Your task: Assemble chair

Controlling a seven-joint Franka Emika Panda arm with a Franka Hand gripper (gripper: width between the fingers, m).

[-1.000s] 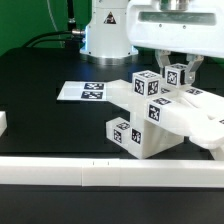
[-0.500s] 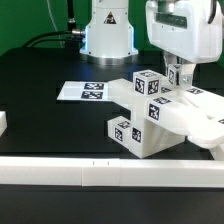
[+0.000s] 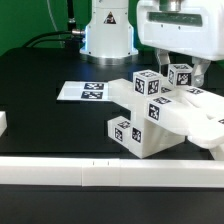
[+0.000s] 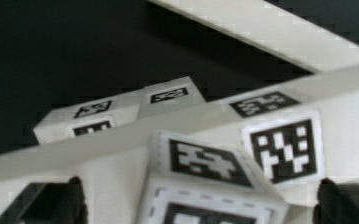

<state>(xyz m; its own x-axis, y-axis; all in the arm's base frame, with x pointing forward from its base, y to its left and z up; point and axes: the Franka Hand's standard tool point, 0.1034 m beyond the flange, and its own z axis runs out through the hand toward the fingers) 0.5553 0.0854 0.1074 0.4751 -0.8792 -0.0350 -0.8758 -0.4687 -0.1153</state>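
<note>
Chair post [image 3: 181,75] between spread fingers [image 3: 205,70]

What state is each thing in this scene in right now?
Claw: open, straddling the top post, not gripping.
Post: tilted, resting on the chair.
Chair: partly assembled, lying on the table.
Marker board: flat on the table.

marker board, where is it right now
In the exterior view the marker board lies flat on the black table, just to that view's left of the chair parts and in front of the robot's white base.
</note>
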